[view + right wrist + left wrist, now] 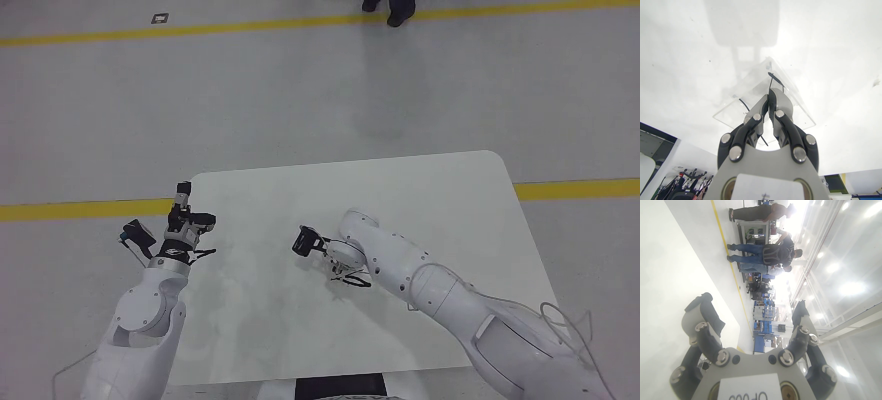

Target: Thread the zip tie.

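My right gripper (770,93) points down at the table and is shut on a thin black zip tie (776,79). The tie's pointed end sticks out past the fingertips, and its strap curves back under the fingers (783,102). Directly beneath lies a clear square plate (800,113), flat on the white table (420,190). My left gripper (753,302) is open with nothing between its fingers, held at the table's left edge (183,205) and pointing away toward the room. The right arm (400,265) is over the middle of the table.
The white table has bare surface all around the plate, and its rounded far corner (737,326) shows in the left wrist view. A yellow floor line (80,210) runs behind the table. Several people stand by benches far off.
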